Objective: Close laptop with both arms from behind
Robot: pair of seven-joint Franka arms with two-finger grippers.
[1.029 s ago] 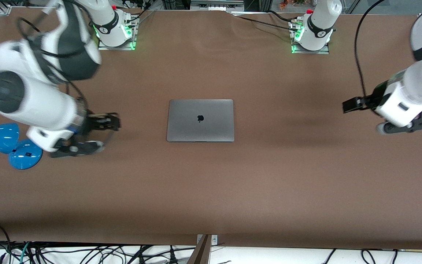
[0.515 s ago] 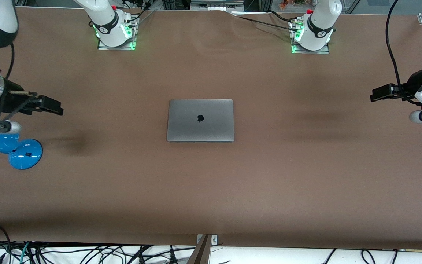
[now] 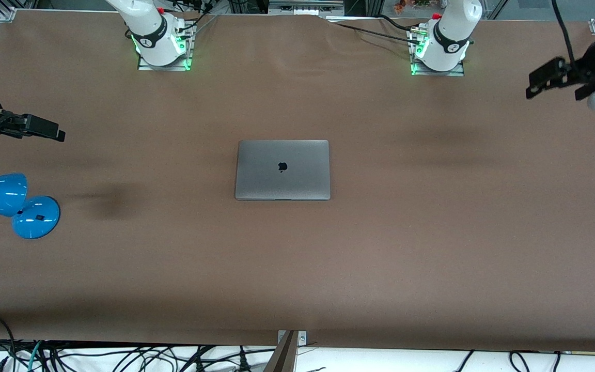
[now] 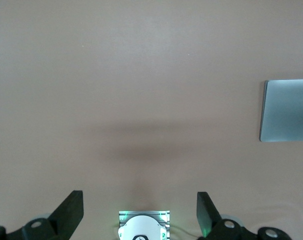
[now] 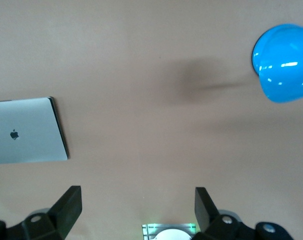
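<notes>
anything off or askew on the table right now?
Nothing stands out. The laptop lies shut and square mid-table, and the blue lamp sits at the right arm's end. The left gripper and right gripper hang open over the table's ends.

A robotics lab is indicated. Two white arm bases (image 3: pixel 159 39) (image 3: pixel 442 44) are bolted on metal plates lit green, farther from the front camera than the laptop (image 3: pixel 282 169), on a wide table (image 3: pixel 380 258) covered with brown sheet. Aluminium framing (image 3: pixel 297 8) is seen past the bases, with black cables run to them. A tangle of cables (image 3: pixel 96 356) is seen below the table edge nearest the camera. A blue desk lamp (image 3: pixel 16 204) is placed toward the right arm's end, well apart from the laptop. No home furnishings are suggested by the setup.
</notes>
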